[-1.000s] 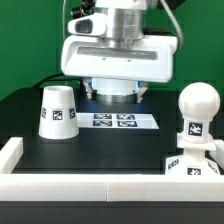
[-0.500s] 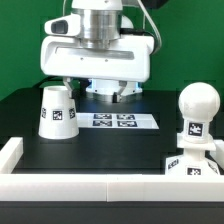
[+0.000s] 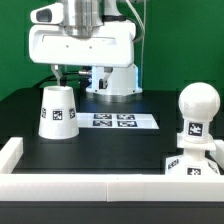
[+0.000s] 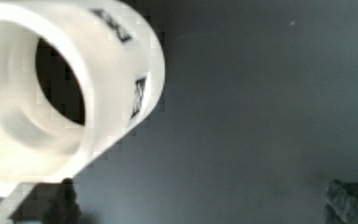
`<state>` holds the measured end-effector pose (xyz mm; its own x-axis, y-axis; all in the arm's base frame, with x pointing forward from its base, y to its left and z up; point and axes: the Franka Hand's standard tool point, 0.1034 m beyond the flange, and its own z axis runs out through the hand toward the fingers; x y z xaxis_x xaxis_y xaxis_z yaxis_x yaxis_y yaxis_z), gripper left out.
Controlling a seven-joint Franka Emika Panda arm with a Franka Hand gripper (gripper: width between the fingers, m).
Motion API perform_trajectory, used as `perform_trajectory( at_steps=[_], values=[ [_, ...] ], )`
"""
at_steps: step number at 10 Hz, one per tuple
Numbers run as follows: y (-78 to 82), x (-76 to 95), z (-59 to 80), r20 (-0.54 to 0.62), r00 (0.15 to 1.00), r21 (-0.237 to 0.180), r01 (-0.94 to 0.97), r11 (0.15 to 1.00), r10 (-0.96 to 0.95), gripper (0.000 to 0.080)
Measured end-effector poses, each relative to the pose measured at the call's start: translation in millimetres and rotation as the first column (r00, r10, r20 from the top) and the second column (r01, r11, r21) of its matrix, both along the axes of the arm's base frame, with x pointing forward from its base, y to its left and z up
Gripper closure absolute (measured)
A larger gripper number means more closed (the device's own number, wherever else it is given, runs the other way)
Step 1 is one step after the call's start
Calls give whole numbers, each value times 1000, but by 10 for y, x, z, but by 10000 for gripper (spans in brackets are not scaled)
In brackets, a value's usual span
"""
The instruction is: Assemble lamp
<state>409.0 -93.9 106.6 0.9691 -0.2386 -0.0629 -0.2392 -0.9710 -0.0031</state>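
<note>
The white cup-like shade stands wide end down on the black table at the exterior view's left, with a tag on its side. My gripper hangs open and empty just above and behind it. In the wrist view the shade fills one side, its open top facing the camera. It lies beside one dark fingertip and not between the two; the gripper is open wide. The ball-shaped bulb stands upright at the exterior view's right, over the square base. I cannot tell whether they are joined.
The marker board lies flat on the table between the shade and the bulb. A white raised rail runs along the near edge of the table and up its left side. The arm's white mount stands behind the marker board.
My gripper has moved steadily toward the exterior view's left, from over the marker board to above the shade. The shade, bulb and base have not moved.
</note>
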Motion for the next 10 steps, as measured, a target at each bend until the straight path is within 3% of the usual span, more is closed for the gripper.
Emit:
perform_trajectory(
  at_steps=[9,10],
  values=[
    [-177,-209,-342,-7,998,-18,-60,998,60,101],
    [-178,-208,-358,-9,998,-20,-63,998,62,221]
  ],
)
